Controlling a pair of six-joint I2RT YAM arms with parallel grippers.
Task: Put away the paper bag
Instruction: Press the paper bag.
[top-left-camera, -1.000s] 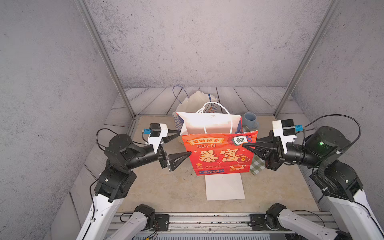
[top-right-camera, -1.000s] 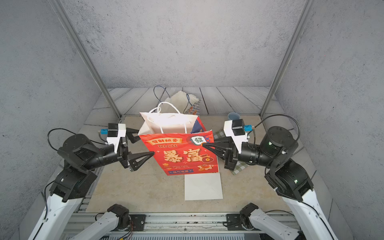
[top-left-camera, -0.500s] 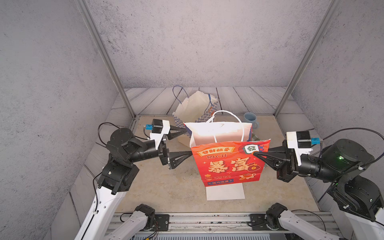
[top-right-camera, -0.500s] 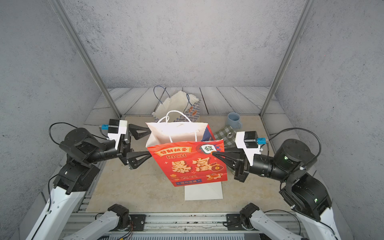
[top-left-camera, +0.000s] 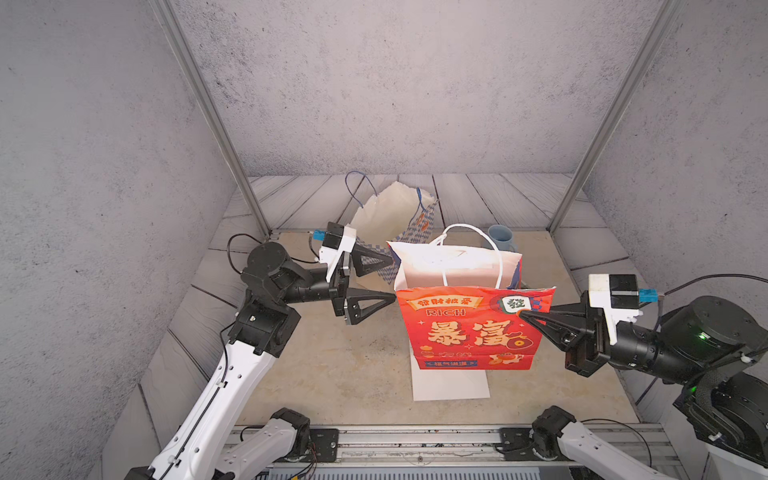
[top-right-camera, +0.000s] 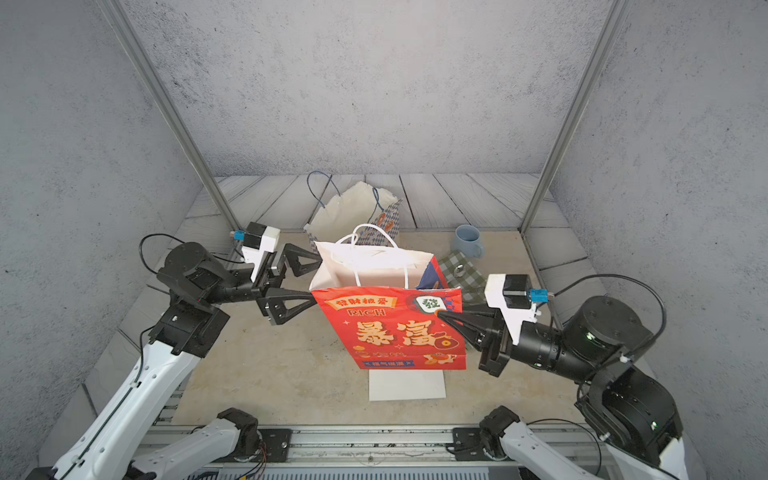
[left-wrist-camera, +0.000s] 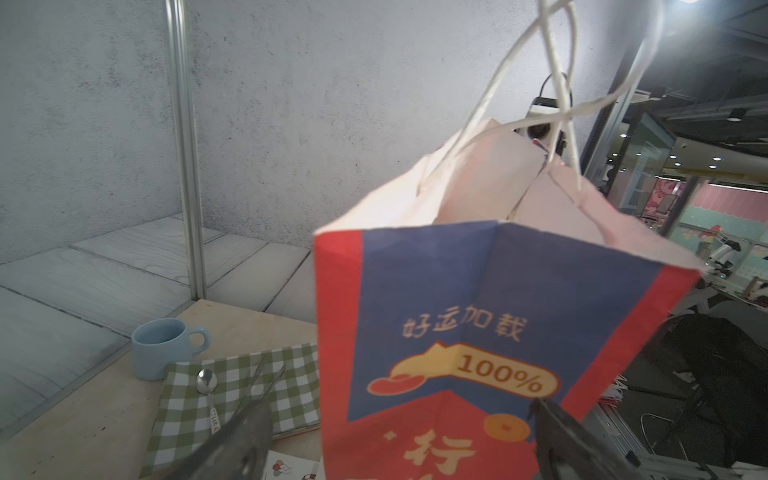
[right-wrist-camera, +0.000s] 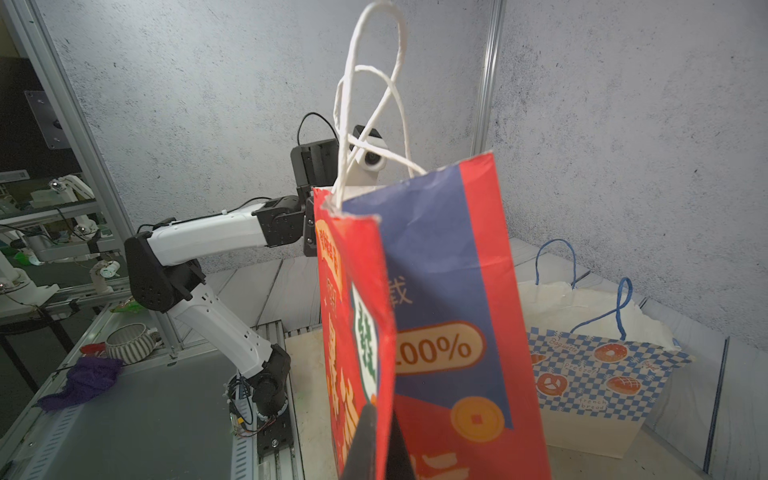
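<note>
The paper bag (top-left-camera: 469, 332) is red with gold characters, blue side panels and white rope handles. It stands upright and open-topped in both top views (top-right-camera: 390, 332), over the middle of the table. My right gripper (top-left-camera: 521, 313) is shut on the bag's front right vertical edge, near the top; the right wrist view shows the edge (right-wrist-camera: 390, 332) pinched at the gripper (right-wrist-camera: 380, 409). My left gripper (top-left-camera: 393, 277) is open just left of the bag. Its two fingers flank the blue-and-red side panel (left-wrist-camera: 478, 332); I cannot tell whether they touch it.
A blue-checked bakery bag (top-left-camera: 395, 220) stands at the back behind the red one. A blue mug (top-left-camera: 500, 239) and a green checked cloth (top-right-camera: 461, 270) with a spoon (left-wrist-camera: 206, 380) lie back right. A white sheet (top-left-camera: 451, 384) lies under the bag's front. Metal posts (top-left-camera: 216, 137) stand at the back corners.
My right gripper has carried the bag to the right. The left gripper, still open, has followed it rightward and stays beside its left side.
</note>
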